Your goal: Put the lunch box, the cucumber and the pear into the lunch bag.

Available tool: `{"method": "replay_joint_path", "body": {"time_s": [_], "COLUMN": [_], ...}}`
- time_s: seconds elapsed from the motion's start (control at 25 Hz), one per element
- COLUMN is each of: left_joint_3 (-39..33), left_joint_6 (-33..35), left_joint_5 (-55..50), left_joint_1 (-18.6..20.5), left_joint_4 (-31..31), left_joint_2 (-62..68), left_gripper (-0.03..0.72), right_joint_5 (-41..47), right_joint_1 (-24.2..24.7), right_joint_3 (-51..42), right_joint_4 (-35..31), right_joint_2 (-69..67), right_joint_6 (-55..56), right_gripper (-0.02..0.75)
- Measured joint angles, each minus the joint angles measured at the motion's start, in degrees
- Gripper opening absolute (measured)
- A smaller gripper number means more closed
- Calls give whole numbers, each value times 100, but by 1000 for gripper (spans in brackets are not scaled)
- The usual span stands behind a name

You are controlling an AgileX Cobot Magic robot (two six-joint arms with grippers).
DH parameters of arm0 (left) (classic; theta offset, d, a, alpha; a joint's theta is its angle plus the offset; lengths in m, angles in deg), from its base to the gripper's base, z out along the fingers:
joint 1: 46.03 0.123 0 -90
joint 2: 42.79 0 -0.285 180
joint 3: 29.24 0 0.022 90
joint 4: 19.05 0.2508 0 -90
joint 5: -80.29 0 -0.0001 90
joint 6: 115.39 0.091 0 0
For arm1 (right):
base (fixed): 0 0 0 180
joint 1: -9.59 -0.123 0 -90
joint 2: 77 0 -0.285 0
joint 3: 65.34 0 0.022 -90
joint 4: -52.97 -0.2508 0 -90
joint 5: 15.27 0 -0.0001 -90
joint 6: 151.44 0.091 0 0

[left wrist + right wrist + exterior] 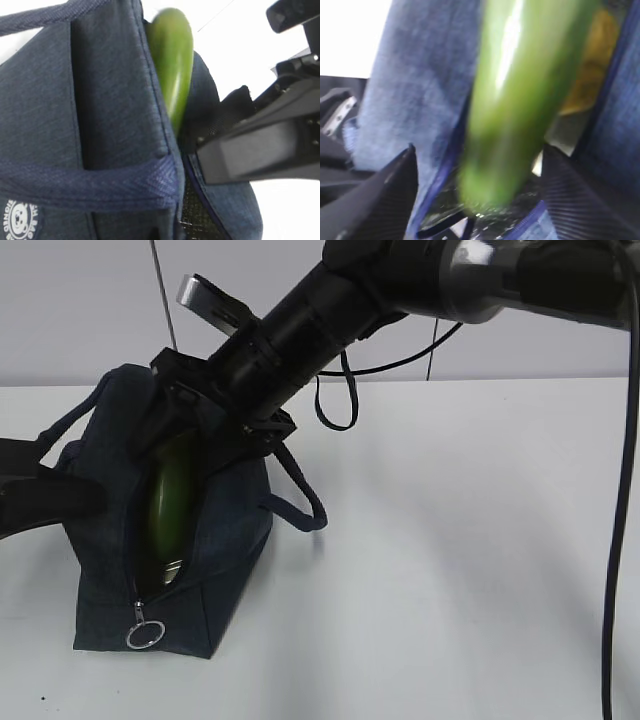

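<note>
The bag [170, 540] stands on the white worktop [450, 560], its top zipper open and the ring pull [145, 634] hanging at the near end. The right arm reaches down from the upper right, and the right end effector [205, 425] sits at the bag's mouth. In the right wrist view its two dark fingers [375, 200] stand spread on either side of the cucumber [520, 100], with a clear gap to each, so it is open and not clamping anything. The cucumber stands steeply in the opening just below this end effector, its lower end inside the bag. Beyond it, deeper in the bag, a yellow shape shows, likely the pear [592, 65]; a pale surface beneath may be the box, but the blur leaves that unsure.

The left end effector [45, 495] is beside the bag's left wall; whether it is holding the fabric cannot be told. A handle [300, 500] droops on the bag's right side.
</note>
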Motion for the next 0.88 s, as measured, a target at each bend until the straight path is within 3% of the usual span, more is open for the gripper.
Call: {"method": "replay_joint_path", "body": {"time_s": [0.4, 0.64, 0.88], "left_joint_3": [0, 0, 0], "left_joint_6": [0, 0, 0], "left_joint_5": [0, 0, 0], "left_joint_1": [0, 0, 0], "left_joint_4": [0, 0, 0], "left_joint_2": [0, 0, 0], "left_gripper": [-18, -18, -18], "right_joint_5": [246, 281, 367], "right_joint_1": [164, 274, 274], "right_joint_3": [1114, 1892, 1980], "right_joint_4": [121, 1127, 2341], "right_joint_2": [-24, -24, -14], "right_joint_6": [103, 632, 1134], "right_gripper": [588, 585, 584]}}
